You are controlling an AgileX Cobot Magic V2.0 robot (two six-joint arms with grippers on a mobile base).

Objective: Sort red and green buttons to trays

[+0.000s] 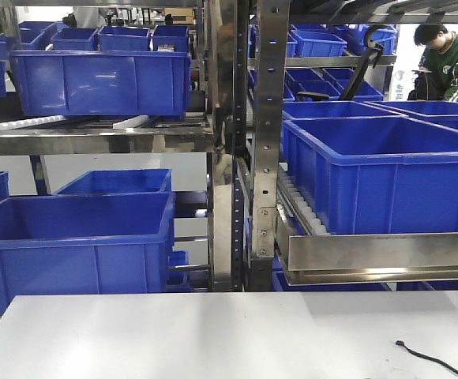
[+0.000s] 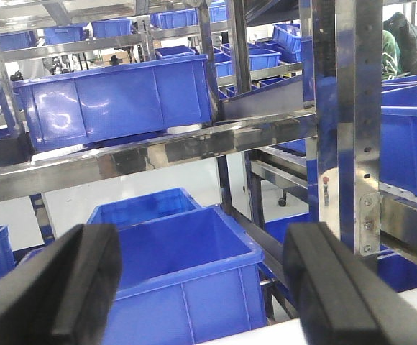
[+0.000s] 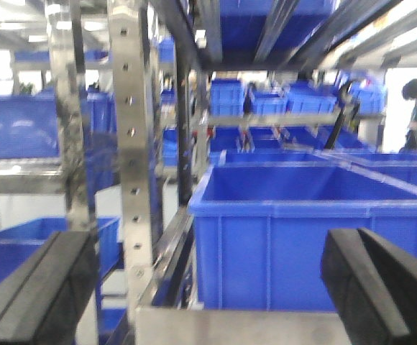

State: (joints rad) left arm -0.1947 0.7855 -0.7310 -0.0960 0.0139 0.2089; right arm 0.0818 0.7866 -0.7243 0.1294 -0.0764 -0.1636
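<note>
The red and green buttons and the trays are out of view in all three views. My left gripper [image 2: 205,284] is open, its two black fingers [image 2: 72,287] spread wide with nothing between them, and it faces a blue crate [image 2: 187,273] on the low shelf. My right gripper [image 3: 208,287] is open too, with nothing held, and looks at a blue crate [image 3: 309,237] on the right shelf. Neither gripper shows in the front view.
A steel rack with upright posts [image 1: 230,142] holds several deep blue crates [image 1: 103,79] on two levels. A white tabletop [image 1: 229,335] lies in front, with a black cable [image 1: 434,362] at its right. A person in green [image 1: 448,59] stands at the far right.
</note>
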